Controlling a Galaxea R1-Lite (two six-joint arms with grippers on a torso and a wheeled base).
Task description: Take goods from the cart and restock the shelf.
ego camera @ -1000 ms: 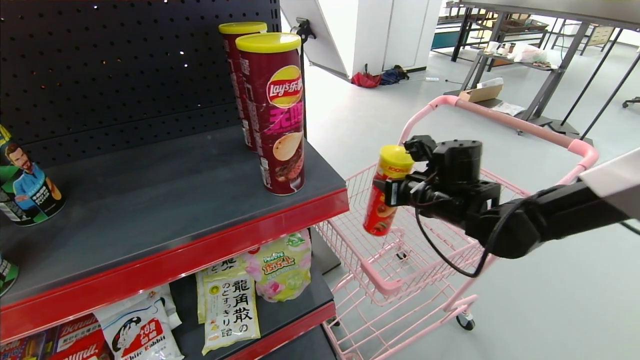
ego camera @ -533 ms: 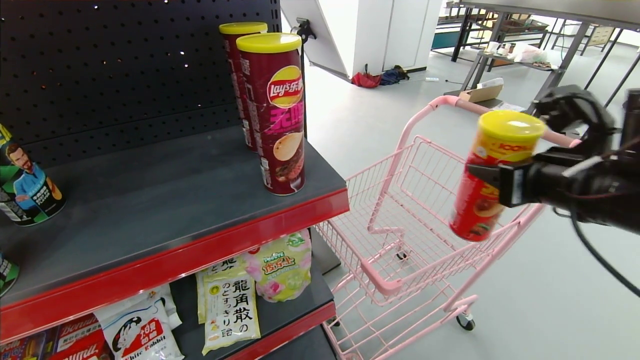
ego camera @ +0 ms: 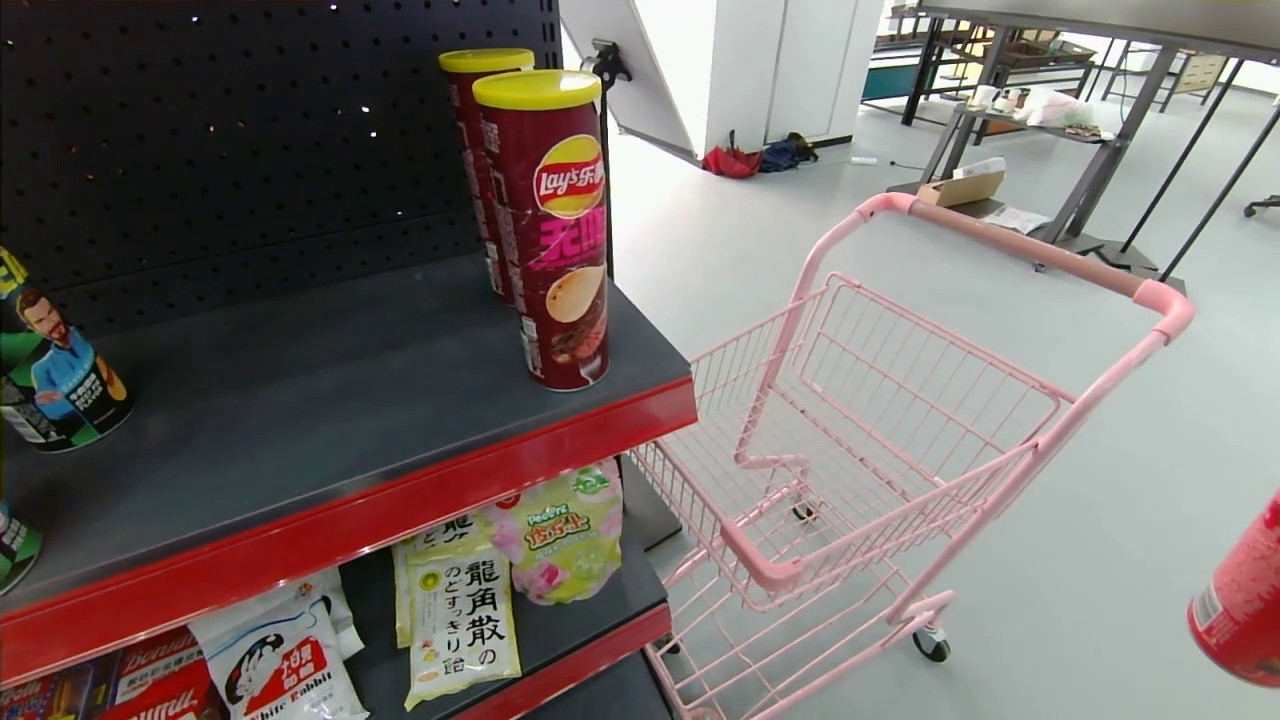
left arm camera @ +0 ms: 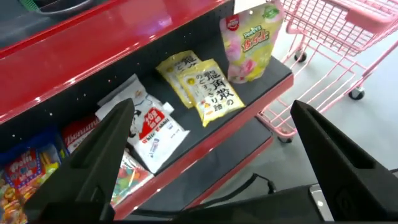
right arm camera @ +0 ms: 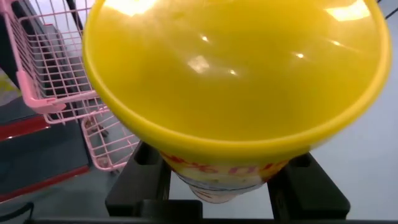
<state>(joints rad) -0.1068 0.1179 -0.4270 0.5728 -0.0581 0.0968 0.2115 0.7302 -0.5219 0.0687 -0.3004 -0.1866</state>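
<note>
Bright, even overhead light, and what shadows there are stay soft. The pale floor [ego camera: 1100, 520] bounces a lot of it back up around the pink cart [ego camera: 900, 400]. The pegboard [ego camera: 250, 130] reads near black, with pinpricks of light through some holes. The lower shelf [ego camera: 625, 598] sits in shade under the red lip [ego camera: 400, 500]. In the left wrist view that lip has a glossy sheen. In the right wrist view, ceiling-light glare spots the chip can [right arm camera: 217, 177] on its yellow lid [right arm camera: 230, 68].

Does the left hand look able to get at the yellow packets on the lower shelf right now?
Probably yes: the open left hand faces the yellow packets, with nothing visible between them.
</note>
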